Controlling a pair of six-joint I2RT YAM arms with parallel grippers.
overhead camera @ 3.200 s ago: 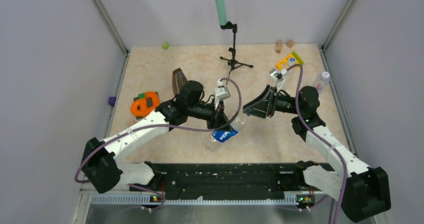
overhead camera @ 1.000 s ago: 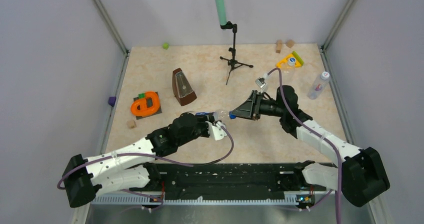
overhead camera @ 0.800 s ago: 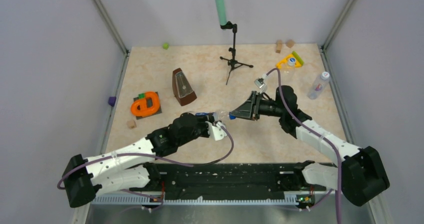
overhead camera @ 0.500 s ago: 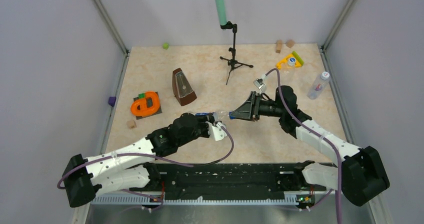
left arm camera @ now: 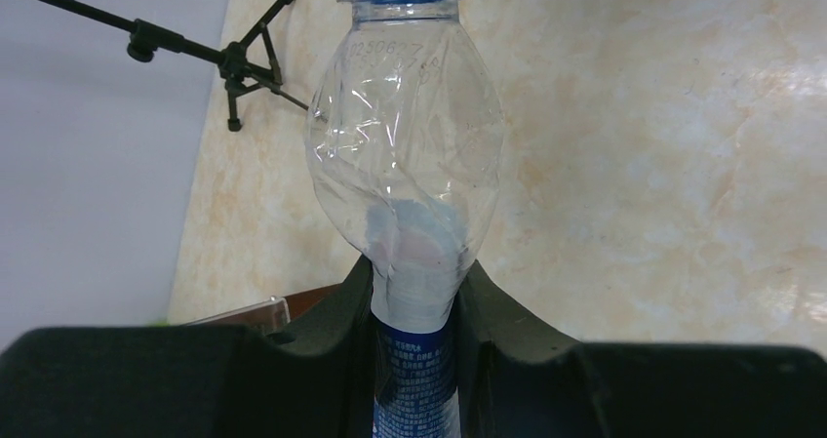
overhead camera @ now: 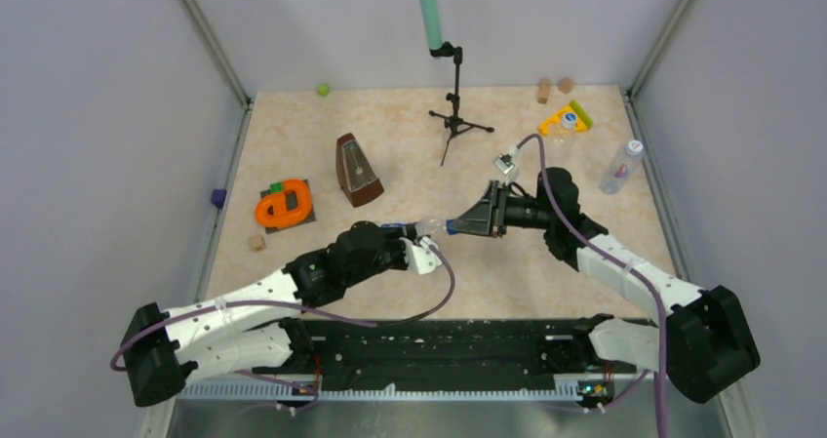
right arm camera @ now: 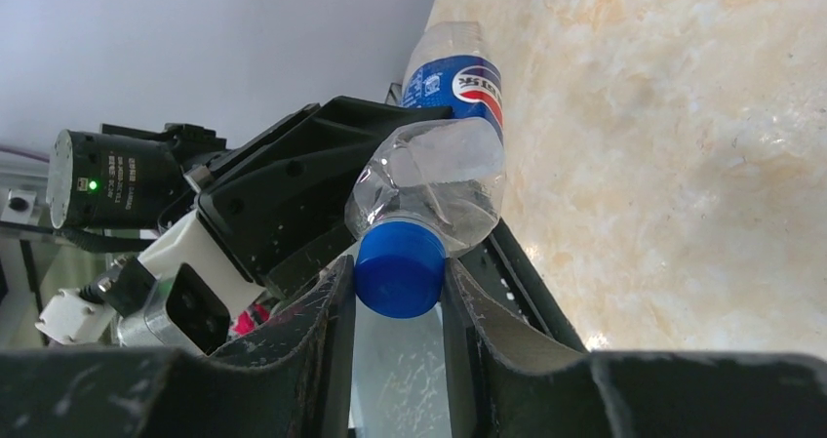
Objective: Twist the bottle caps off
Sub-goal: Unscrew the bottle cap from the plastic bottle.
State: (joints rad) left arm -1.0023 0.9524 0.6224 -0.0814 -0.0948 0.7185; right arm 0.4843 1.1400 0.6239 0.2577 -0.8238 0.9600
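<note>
Toward the left of the worktop, an orange toy and a metronome sit well apart from the work. Just right of them, near the middle, the left hand is clamped on the waist of the labelled bottle. It holds the bottle off the surface on its side, neck pointing right. The left wrist view shows the clear wall above the label creased and buckled where the fingers squeeze. On the neck sits the blue cap. The right hand is closed around it, one finger against each side as far as its wrist view shows. Further right, near the edge, a second bottle stands with its white cap on, untouched.

The blue cap looks fully seated, so I judge the turn has barely begun. The main risk is the soft body. If the cap's thread is stiff, the thin plastic may twist and collapse instead of the cap turning. The bottle could also spin inside the left hand's hold. The right hand touches only the cap's narrow side wall, so it could slip round it. Once the cap is free, a loosened hold could let it drop and roll across the worktop.
</note>
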